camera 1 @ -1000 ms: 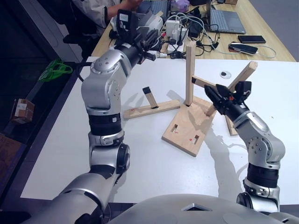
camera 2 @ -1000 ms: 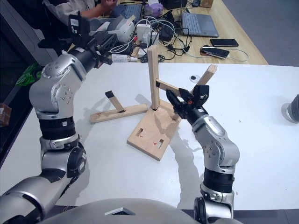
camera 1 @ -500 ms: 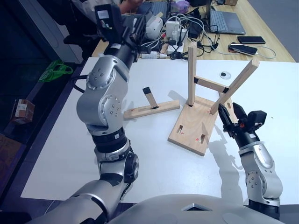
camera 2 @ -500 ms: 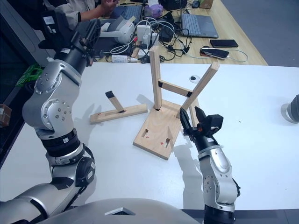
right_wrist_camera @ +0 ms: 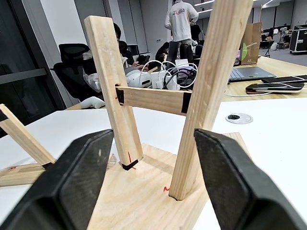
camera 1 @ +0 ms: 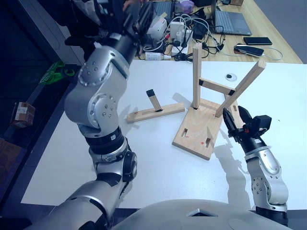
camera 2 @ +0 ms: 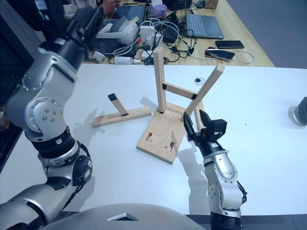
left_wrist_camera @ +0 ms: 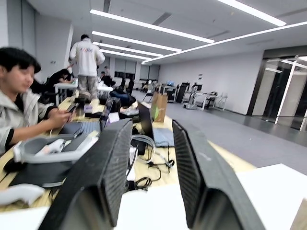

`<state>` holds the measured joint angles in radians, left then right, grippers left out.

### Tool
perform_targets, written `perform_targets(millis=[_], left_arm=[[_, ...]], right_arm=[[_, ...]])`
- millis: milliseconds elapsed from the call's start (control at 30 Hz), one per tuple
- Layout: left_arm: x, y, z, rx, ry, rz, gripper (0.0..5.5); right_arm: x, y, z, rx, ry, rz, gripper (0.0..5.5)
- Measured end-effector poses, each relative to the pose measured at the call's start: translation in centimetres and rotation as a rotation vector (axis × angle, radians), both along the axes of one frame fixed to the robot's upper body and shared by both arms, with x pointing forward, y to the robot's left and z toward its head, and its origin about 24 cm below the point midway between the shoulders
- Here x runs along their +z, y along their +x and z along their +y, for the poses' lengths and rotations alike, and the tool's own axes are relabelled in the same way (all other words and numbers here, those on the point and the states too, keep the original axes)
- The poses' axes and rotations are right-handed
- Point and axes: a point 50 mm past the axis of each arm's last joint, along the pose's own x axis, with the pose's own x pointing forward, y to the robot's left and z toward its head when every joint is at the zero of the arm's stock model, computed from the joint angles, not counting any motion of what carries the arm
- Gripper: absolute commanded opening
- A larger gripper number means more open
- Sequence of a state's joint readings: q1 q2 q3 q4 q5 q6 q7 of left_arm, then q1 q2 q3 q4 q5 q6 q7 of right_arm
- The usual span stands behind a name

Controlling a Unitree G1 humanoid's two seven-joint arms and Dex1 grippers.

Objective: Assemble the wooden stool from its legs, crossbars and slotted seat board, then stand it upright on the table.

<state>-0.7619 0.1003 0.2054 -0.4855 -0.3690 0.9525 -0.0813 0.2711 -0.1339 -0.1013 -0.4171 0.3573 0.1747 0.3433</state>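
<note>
The slotted seat board [camera 1: 194,127] lies flat on the white table. An upright leg [camera 1: 195,72] and a slanted leg [camera 1: 243,85] stand in it, joined by a crossbar [camera 1: 214,86]. A second leg with a short stub [camera 1: 156,111] lies on the table to the left of the board. My right gripper [camera 1: 236,118] is open and empty, just near of the slanted leg's foot; in the right wrist view its fingers [right_wrist_camera: 81,184] flank both legs. My left gripper [left_wrist_camera: 153,172] is open and raised high, far from the parts, facing the desk.
A wooden desk [camera 1: 268,26] behind the table carries laptops, cables and phones. A round grommet [camera 1: 232,76] sits in the table top at the back right. A grey object [camera 2: 301,112] stands at the right edge. Another wooden piece [camera 2: 198,108] lies behind the slanted leg.
My right gripper has let go of the leg assembly and drawn back toward me. The slanted leg still stands at about the same slant in the board. My left arm has swung higher.
</note>
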Motion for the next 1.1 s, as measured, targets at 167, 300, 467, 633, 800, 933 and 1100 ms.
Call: perform_targets(millis=[167, 300, 467, 633, 800, 933, 1100], left_arm=[[-4.5, 0.7, -0.4, -0.006, 0.148, 0.261, 1.53], [-10.9, 1.0, -0.1, 0.005, 0.152, 0.599, 1.53], [-10.3, 1.9, -0.8, 0.008, 0.054, 0.536, 1.53], [-3.2, 1.1, -0.8, 0.008, -0.030, 0.146, 1.53], [-1.1, 0.9, 0.8, 0.099, -0.015, -0.058, 1.53], [-9.1, 2.8, 0.2, 0.079, 0.096, 0.362, 1.53], [-15.6, 1.4, 0.1, 0.034, 0.090, 0.748, 1.53]], right_arm=[[0.0, 0.2, 0.0, 0.001, 0.000, -0.003, 3.13], [0.1, 0.8, 0.1, 0.005, 0.003, -0.009, 3.13], [-0.1, 1.0, 0.1, 0.006, 0.005, -0.004, 3.13], [-0.1, 0.9, 0.3, 0.006, 0.011, -0.007, 3.13], [-0.5, 0.9, 0.0, -0.016, 0.014, -0.006, 3.13], [-0.4, 1.2, -0.1, -0.014, 0.012, -0.011, 3.13], [0.1, 2.3, -0.2, -0.010, 0.007, -0.037, 3.13]])
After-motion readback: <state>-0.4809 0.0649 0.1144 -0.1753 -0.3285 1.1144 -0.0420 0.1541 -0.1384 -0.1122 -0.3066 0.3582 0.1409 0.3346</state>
